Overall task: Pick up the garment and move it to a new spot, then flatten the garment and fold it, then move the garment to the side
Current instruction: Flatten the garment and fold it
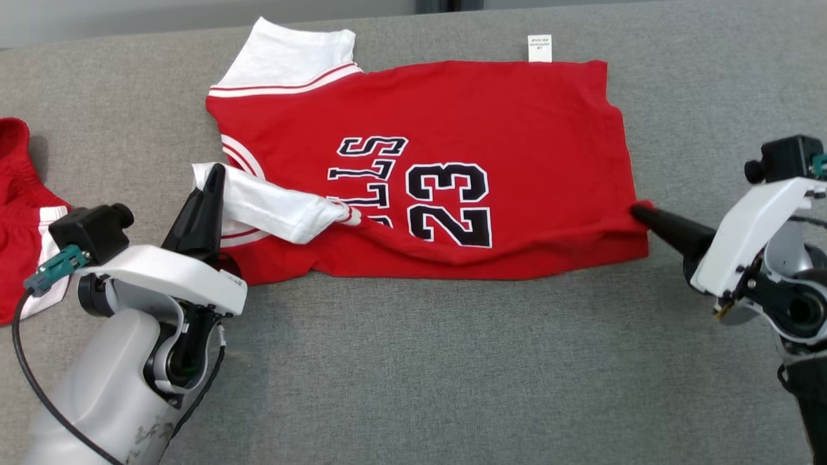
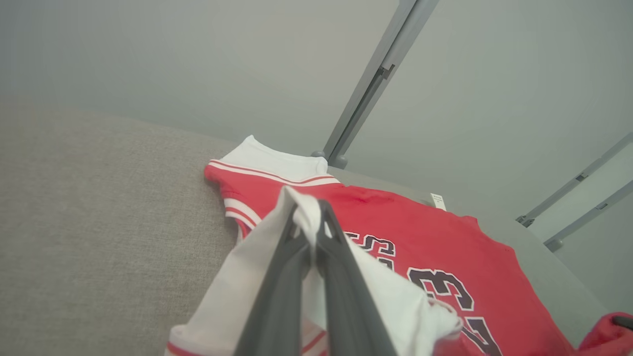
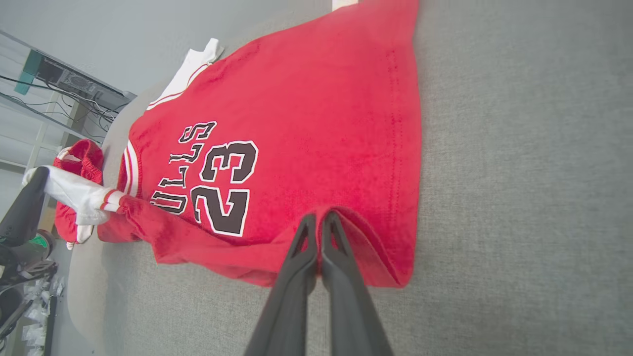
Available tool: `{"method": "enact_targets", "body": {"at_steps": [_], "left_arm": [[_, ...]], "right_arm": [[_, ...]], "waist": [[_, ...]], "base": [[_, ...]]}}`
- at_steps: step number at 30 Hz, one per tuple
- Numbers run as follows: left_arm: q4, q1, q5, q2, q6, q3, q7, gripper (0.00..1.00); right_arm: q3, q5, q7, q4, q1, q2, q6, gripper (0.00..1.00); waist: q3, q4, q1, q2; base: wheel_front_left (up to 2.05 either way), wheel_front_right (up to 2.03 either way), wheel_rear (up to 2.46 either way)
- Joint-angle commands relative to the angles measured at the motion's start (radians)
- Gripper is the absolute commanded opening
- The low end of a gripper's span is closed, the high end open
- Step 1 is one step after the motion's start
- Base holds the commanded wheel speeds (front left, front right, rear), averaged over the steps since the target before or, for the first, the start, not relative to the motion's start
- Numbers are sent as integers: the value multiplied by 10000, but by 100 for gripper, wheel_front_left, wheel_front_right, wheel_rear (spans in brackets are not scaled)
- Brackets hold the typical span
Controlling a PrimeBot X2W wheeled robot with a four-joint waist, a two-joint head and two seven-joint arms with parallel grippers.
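Grey fabric surface [image 1: 413,361] bears garment [image 1: 504,116], pale wall [image 2: 148,49] behind.

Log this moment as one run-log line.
phase: fold | left gripper: shut on white sleeve | right gripper: shut on red jersey hem | surface: grey cushion

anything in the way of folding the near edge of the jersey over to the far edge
Nothing visible does. The left gripper pinches the white sleeve, the right gripper the hem corner, and nothing lies on the jersey. The other red garment lies apart at the left.
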Motion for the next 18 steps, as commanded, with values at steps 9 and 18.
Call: {"method": "enact_targets", "body": {"at_steps": [9, 18], "left_arm": [[1153, -803, 193, -364, -371, 10, -111, 0], [1872, -1047, 467, -560, -419, 306, -219, 0]], "right_arm": [[-614, -809, -417, 1264, -951, 500, 3, 0], [-823, -1191, -1062, 1914, -1237, 558, 3, 0]], "waist": [[299, 98, 0, -1], [407, 108, 0, -1]], "base": [[0, 0, 0], [0, 0, 0]]}}
